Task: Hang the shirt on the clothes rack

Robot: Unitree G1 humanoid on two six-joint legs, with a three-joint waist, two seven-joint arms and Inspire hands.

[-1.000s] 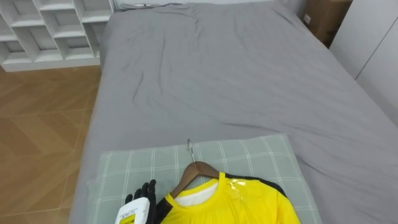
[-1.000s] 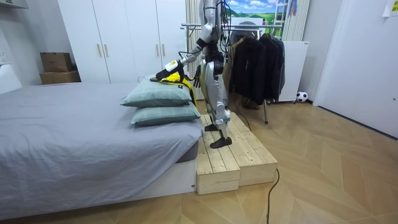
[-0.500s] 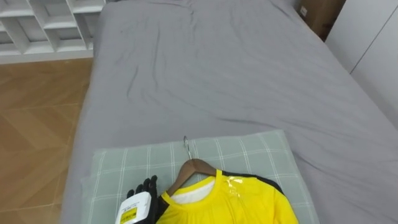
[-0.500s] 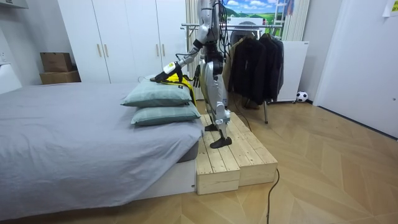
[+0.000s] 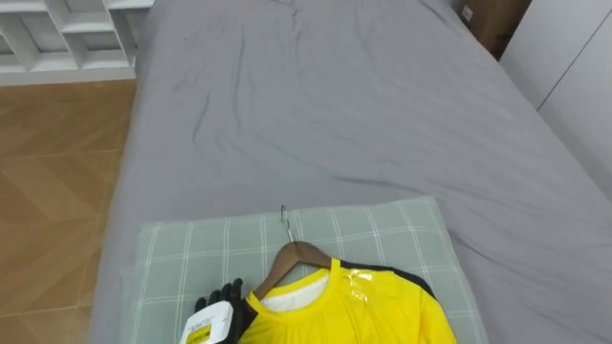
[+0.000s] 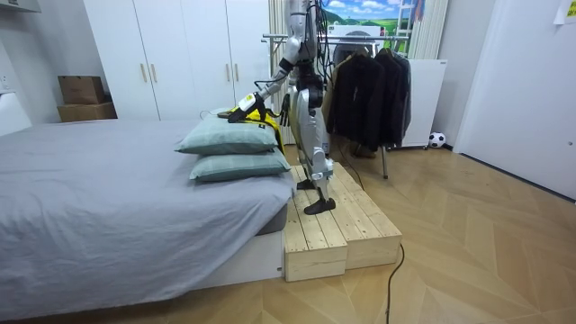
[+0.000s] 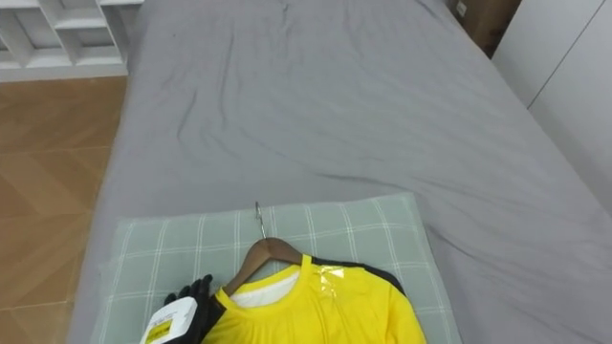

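Observation:
A yellow shirt [image 5: 354, 311] with a white collar is on a wooden hanger [image 5: 296, 256] whose metal hook [image 5: 284, 222] points up the bed. It lies on a green checked pillow [image 5: 191, 258] at the near end of the grey bed [image 5: 363, 115]. My left hand [image 5: 218, 311], black with a white tag, sits at the shirt's left shoulder with its fingers curled on the cloth. In the room view I stand on a wooden platform [image 6: 337, 225] beside the bed, one arm stretched over the pillows [image 6: 229, 135] with the shirt [image 6: 256, 112] below it.
Behind me a clothes rack [image 6: 369, 90] holds dark jackets. White cube shelves [image 5: 67, 38] stand on the wooden floor left of the bed. A cardboard box [image 5: 488, 24] and white wardrobe doors lie to the right.
The eye view has drifted a little, so the pillow sits slightly differently in the picture. In the room view the hand and forearm have lowered a touch toward the pillow.

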